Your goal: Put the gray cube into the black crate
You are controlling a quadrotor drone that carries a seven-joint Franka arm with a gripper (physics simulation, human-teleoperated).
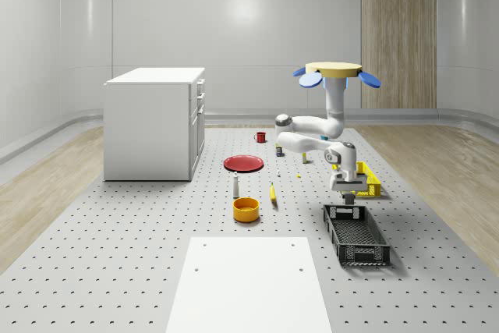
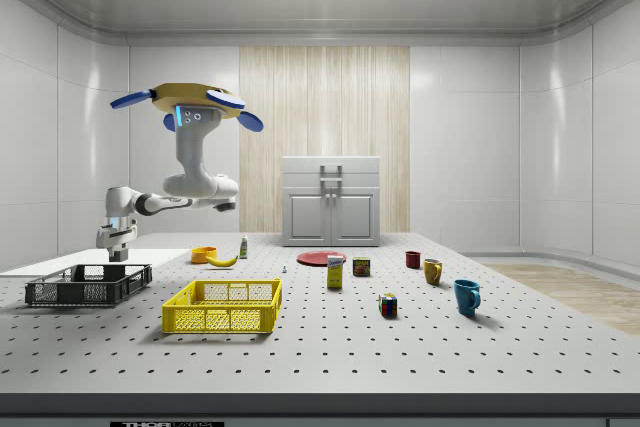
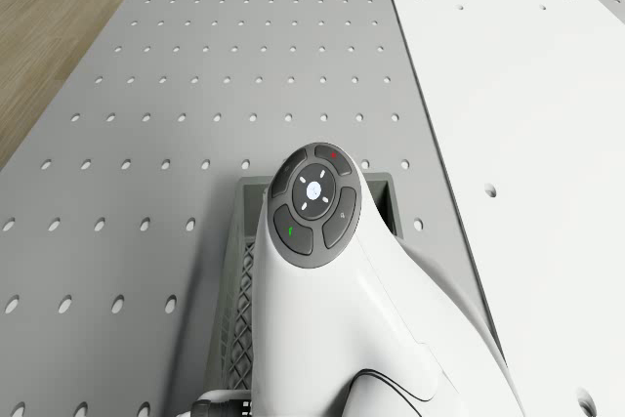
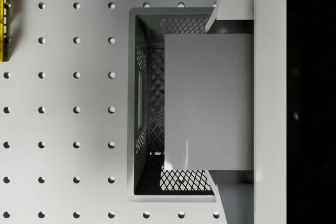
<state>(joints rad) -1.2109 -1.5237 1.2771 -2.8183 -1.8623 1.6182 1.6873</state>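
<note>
Gripper (image 1: 348, 198) hangs straight down over the far end of the black crate (image 1: 356, 233), its fingers clamped on the gray cube (image 4: 208, 101), which the wrist view shows as a flat gray face held between the two pads above the crate's open mouth. In the whole-scene view the cube (image 1: 348, 200) is a small block just above the crate's rim, not yet inside.

By my reading the carry is nearly done and the step in hand is the placement. What comes next seems to call for a short descent into the crate and then letting the fingers part, keeping the cube clear of the crate's end wall, since it hangs close to that end.

Being a cube, it has no long axis to speak of; its visible face sits square to the crate's walls. The crate's own long axis runs roughly 12 to 6 o'clock in the whole-scene view, leaning slightly toward 5.

Above, the drone (image 1: 334, 70) hovers at about 12 o'clock from the gripper, well above the table (image 1: 117, 255). A yellow crate (image 1: 371, 181) lies just beyond the gripper, at 1 o'clock.
</note>
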